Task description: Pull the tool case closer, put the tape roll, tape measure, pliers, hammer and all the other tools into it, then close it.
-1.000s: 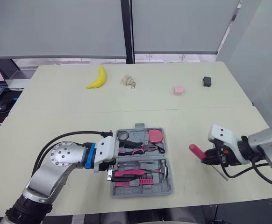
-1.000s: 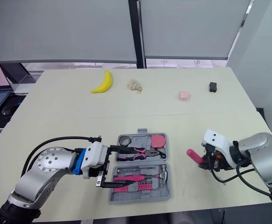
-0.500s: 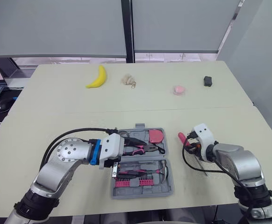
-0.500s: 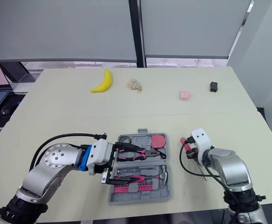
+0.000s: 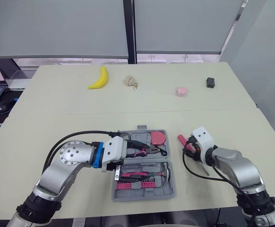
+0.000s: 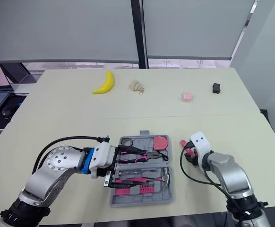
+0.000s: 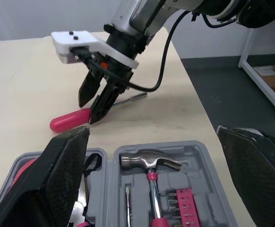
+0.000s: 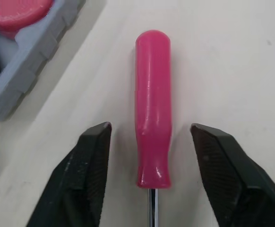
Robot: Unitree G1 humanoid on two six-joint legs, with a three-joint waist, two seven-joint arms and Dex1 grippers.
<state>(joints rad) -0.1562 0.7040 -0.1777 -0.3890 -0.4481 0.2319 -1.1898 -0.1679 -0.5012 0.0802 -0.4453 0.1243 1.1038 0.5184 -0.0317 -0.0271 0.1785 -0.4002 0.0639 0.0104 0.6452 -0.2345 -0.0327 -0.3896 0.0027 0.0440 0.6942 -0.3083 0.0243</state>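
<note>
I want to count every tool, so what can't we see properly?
Left edge of the tool case, eye views: the left gripper covers it.
Screwdriver shaft, right wrist view: cut off at the picture's edge.
Small black thing across the table, eye views: too small to name.

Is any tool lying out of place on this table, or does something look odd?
Yes. The pink-handled screwdriver lies on the table outside the open tool case, to its right, between the open fingers of the right gripper, not gripped. A banana at the table's far side is odd among tools.
</note>
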